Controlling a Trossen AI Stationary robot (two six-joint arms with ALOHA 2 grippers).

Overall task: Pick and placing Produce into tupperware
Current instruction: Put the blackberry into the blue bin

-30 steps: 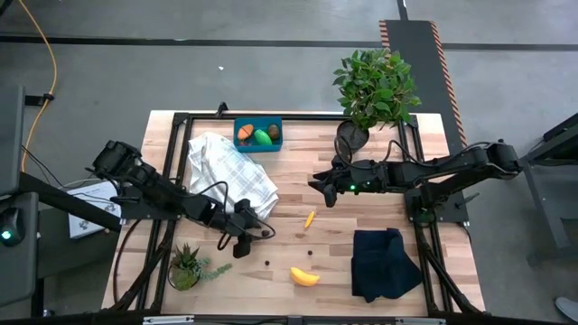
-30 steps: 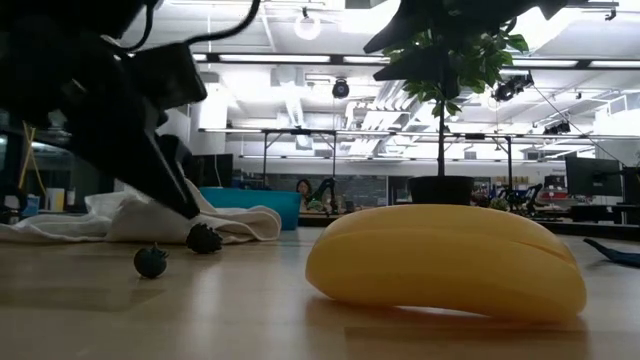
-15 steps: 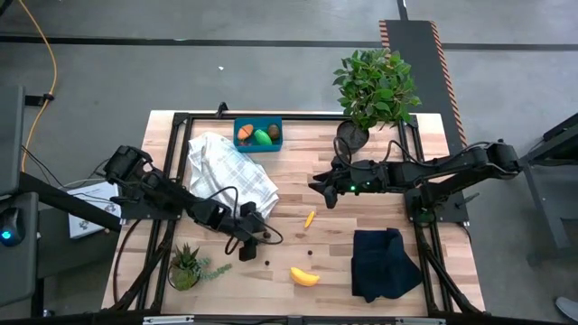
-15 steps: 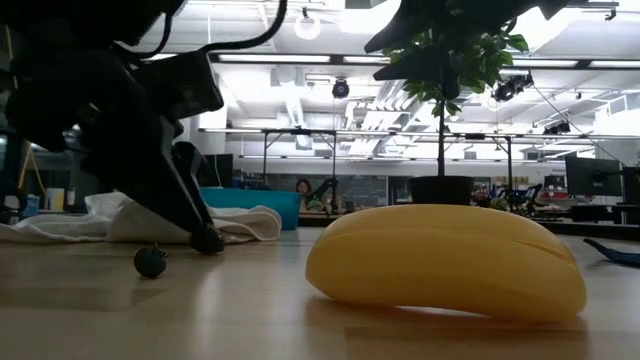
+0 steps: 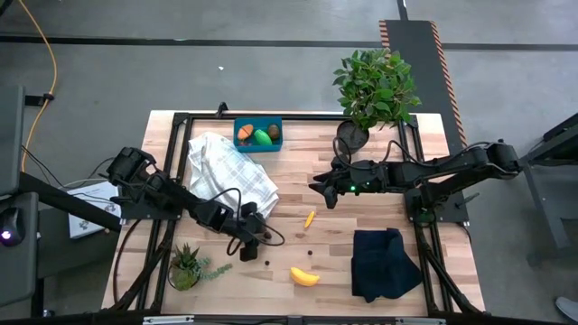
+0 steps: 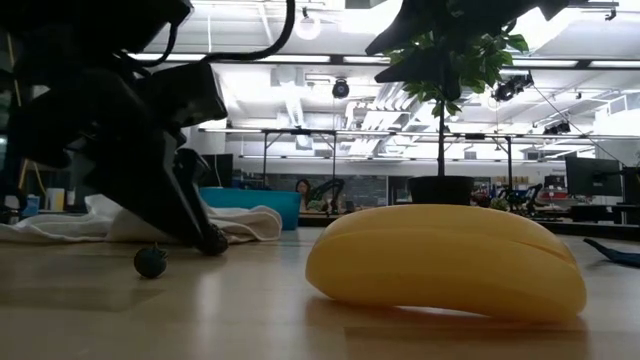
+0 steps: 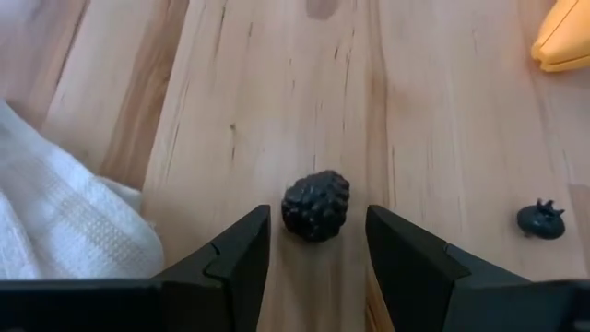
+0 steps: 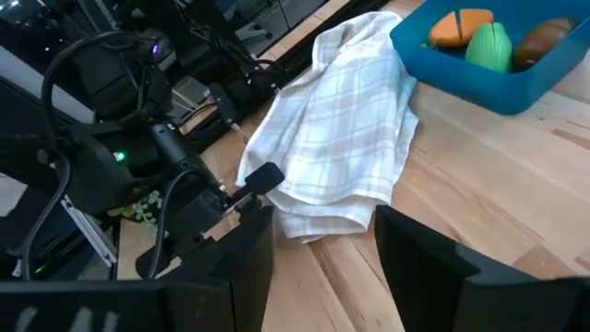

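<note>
The teal-blue tupperware (image 5: 257, 135) stands near the table's far edge with an orange piece, a green oval and a brown kiwi inside. A yellow banana (image 5: 304, 276), a small orange piece (image 5: 310, 218) and tiny dark berries (image 5: 268, 261) lie on the wood. My left gripper (image 7: 316, 249) is open and low over the table. Its fingers stand on either side of a bumpy dark berry (image 7: 316, 206) without touching it. This berry also shows in the low view (image 6: 212, 240). My right gripper (image 5: 321, 188) is open and waits mid-table.
A white checked cloth (image 5: 233, 171) lies just on the far side of my left gripper. A spiky potted plant (image 5: 185, 267) stands at the near left. A black folded cloth (image 5: 384, 262) lies at the near right, and a leafy bush (image 5: 375, 86) stands at the far right. A second berry (image 7: 541, 220) lies beside the first.
My left gripper has moved a little toward the table's right and near edges and down, until its open fingers straddle the bumpy dark berry on the wood.
</note>
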